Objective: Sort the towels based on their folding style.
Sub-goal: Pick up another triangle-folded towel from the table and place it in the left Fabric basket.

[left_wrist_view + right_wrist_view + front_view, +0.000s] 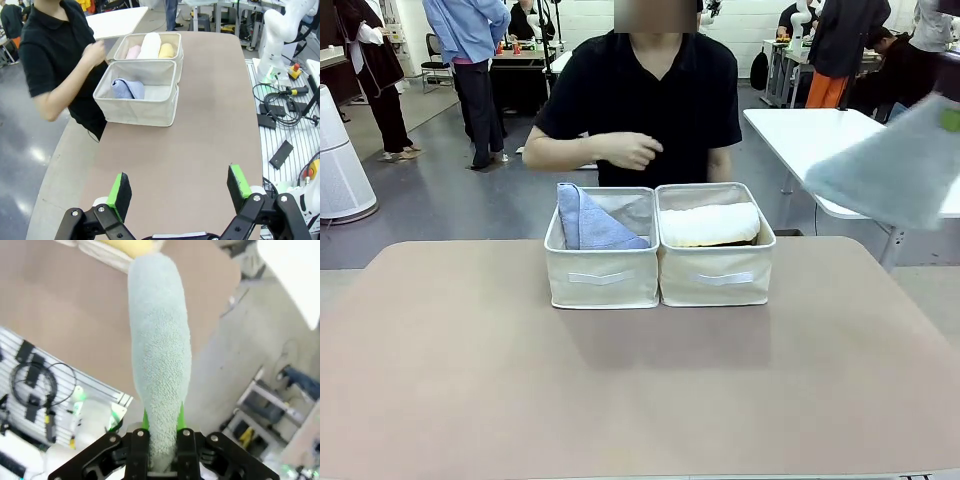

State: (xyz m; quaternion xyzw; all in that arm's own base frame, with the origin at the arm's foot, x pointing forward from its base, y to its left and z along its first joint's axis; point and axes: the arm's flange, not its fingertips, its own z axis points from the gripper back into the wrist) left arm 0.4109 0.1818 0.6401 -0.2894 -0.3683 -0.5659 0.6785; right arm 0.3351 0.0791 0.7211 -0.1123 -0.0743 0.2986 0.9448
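One towel seems unsorted: the right gripper (161,424) pinches the grey-green towel (160,340) at two o'clock of the left bin (600,278), its likely target; the left gripper (180,189) has its fingers spread.

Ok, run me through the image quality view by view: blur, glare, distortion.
Front view: the grey-green towel at upper right is smeared and soft; the two bins are sharp, faint shadow in front. Left wrist view: table edges bend from the wide angle, glare on the floor, open left gripper crisp. Right wrist view: towel pile sharp in the shut right gripper, background tilted and soft.
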